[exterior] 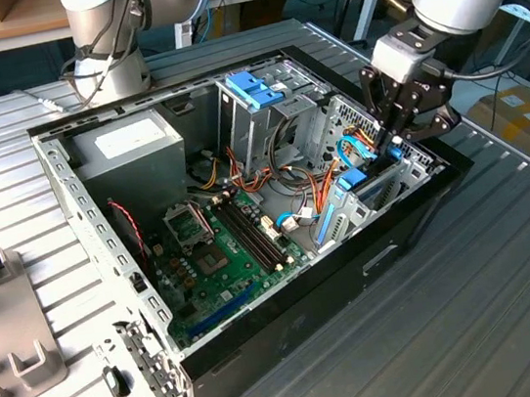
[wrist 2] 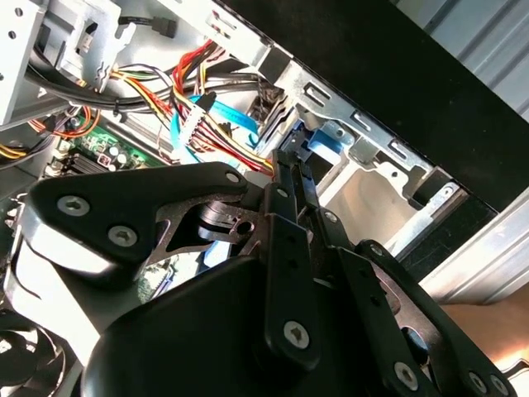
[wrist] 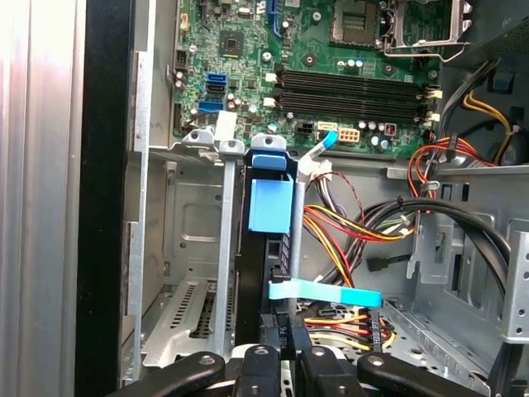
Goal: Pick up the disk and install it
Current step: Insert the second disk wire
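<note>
An open computer case (exterior: pixel 290 304) lies on the metal table. The disk (wrist: pixel 270 204) stands on edge in the drive bay at the case's end toward the exterior view's right, a dark slab in a light-blue carrier between grey metal rails. Its blue frame also shows as the blue carrier (wrist 2: pixel 319 142) in the second wrist view and as the blue part (exterior: pixel 355 182) in the exterior view. My gripper (exterior: pixel 398 140) reaches down into that bay. The black fingers (wrist: pixel 263 357) clamp the disk's near end, so the gripper (wrist: pixel 283 354) is shut on it.
A blue latch (exterior: pixel 254 86) tops the grey drive cage mid-case. Red, yellow and black cables (wrist: pixel 355 236) and a flat blue cable (wrist: pixel 331 293) run close beside the bay. The green motherboard (exterior: pixel 219 254), power supply (exterior: pixel 129 143) and a grey fixture (exterior: pixel 6 324) lie toward the exterior view's left.
</note>
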`<state>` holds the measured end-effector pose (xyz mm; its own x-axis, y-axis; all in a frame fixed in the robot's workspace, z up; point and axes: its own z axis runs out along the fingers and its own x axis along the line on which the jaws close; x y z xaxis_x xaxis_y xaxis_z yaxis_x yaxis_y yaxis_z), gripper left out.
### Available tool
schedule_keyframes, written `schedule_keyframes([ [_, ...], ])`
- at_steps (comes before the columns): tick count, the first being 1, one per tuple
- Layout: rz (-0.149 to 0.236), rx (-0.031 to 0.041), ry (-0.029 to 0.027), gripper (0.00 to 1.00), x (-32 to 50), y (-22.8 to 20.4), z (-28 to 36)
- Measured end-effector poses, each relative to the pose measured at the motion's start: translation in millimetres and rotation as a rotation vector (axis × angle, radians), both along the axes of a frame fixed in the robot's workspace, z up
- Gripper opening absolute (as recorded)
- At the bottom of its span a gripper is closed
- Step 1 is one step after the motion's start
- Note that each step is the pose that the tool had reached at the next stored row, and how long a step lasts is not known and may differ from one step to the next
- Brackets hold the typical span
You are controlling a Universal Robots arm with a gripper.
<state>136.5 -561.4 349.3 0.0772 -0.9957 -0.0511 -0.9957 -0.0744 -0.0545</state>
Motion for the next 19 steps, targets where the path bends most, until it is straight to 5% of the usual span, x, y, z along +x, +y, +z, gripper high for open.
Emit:
schedule_keyframes([
  [19, -0.024, 0.0, 0.0, 0.17, -1.3, -0.8, -3.7],
])
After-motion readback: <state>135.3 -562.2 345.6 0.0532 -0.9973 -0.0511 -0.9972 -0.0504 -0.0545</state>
